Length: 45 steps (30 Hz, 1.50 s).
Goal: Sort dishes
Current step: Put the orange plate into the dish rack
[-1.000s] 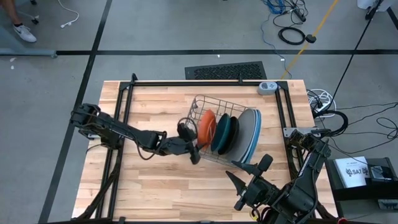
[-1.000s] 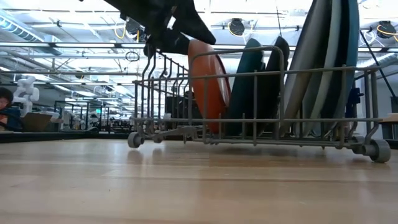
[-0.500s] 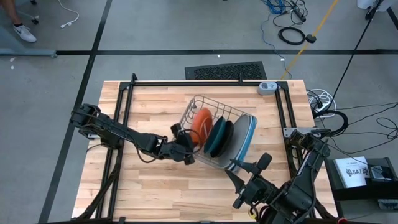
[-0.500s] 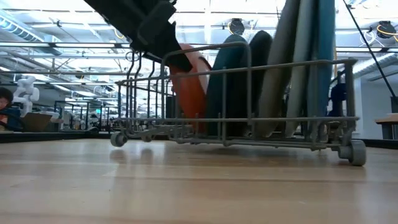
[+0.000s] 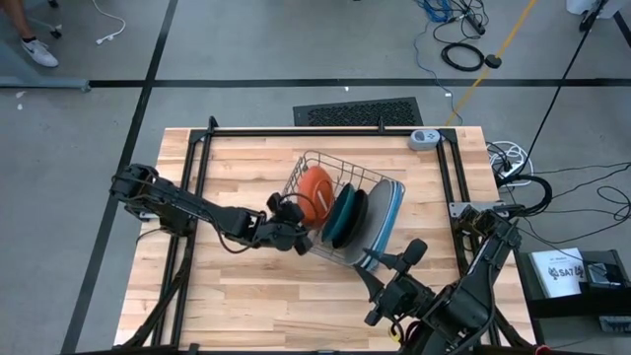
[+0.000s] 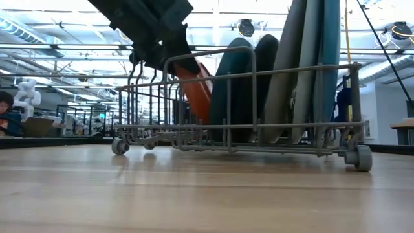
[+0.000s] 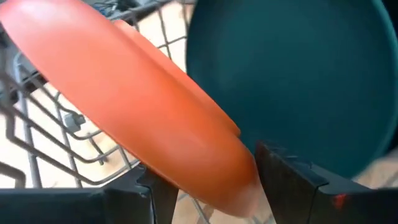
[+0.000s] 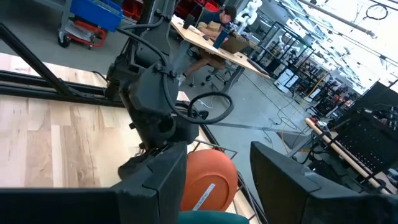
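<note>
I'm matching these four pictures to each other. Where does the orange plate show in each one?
High view: orange plate at the wire rack's left end.
Low view: behind the front wires, left of centre.
Left wrist view: fills the upper left.
Right wrist view: bottom centre.
Shared landmark: the rack.

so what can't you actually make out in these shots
- Left gripper on the orange plate: high view, its own arm covers the contact.
- Three large plates: low view, tops cut off by the frame edge.
- Right gripper: low view, not shown.
- Black plate: left wrist view, behind the teal plate.
</note>
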{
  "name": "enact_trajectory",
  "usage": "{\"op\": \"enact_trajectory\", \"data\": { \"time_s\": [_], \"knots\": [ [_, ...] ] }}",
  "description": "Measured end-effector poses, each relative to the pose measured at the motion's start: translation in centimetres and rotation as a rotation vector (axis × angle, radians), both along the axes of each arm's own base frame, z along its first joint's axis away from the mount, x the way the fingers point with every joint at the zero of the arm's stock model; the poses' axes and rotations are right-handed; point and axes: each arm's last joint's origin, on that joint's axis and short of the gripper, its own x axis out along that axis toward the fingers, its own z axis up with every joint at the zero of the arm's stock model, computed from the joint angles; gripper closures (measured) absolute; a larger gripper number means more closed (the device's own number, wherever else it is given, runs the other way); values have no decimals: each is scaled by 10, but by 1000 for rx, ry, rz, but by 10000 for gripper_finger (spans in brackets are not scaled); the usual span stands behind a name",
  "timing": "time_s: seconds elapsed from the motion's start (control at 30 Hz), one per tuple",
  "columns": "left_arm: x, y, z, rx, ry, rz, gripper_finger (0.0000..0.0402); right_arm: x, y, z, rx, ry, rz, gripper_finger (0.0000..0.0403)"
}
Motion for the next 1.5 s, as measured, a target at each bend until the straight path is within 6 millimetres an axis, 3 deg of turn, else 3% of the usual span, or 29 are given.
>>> {"op": "enact_trajectory", "data": {
  "time_s": [0.33,0.47,0.63,0.97,1.5],
  "knots": [
    [-3,-18,-3,119,124,-271,190,0,0,0,4,-1,0,234],
    [-5,-27,-3,241,177,-383,190,0,0,0,4,-2,0,234],
    [-6,-28,-2,333,193,-344,190,0,0,0,6,-3,0,234],
    [0,-2,4,-194,-194,206,191,0,0,0,7,-4,-1,234],
    [7,1,12,-477,-418,317,216,0,1,0,15,-11,-1,234]
  ]
}}
